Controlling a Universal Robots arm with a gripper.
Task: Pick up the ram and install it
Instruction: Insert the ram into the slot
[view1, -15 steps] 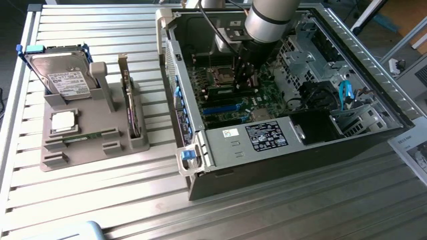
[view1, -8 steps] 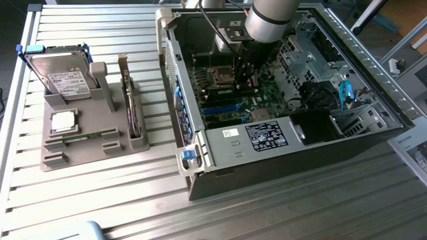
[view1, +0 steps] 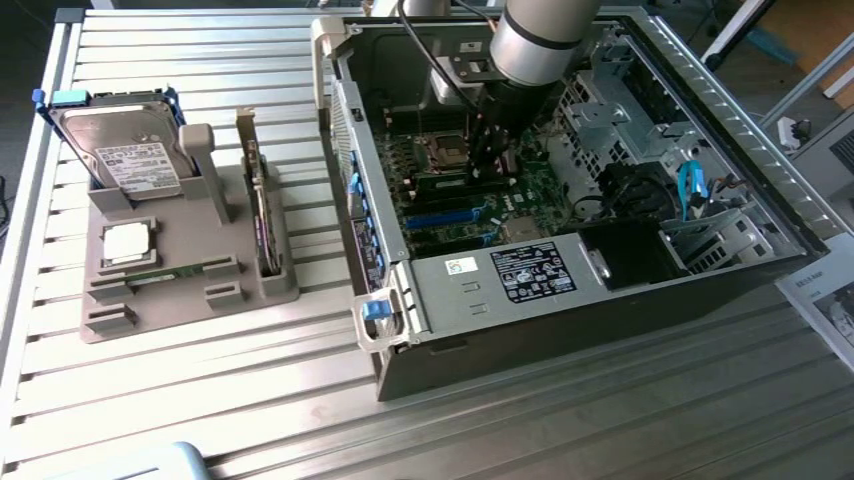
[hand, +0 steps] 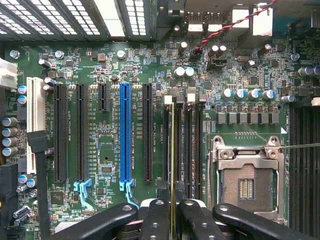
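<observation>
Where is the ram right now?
In the wrist view, the ram is inside the computer case, held edge-on in the gripper, along the black memory slots beside the empty CPU socket.

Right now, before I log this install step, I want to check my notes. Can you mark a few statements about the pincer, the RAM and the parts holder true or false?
1. The black pincer is inside the open metal computer case, over the green motherboard. True.
2. The pincer is shut on a slim green RAM stick, seen edge-on. True.
3. The silver hard drive lies inside the case. False: it stands in the grey plastic holder outside it.
4. The metal-framed CPU socket holds a chip. False: it looks empty; a square silver CPU chip sits in the holder.
</observation>
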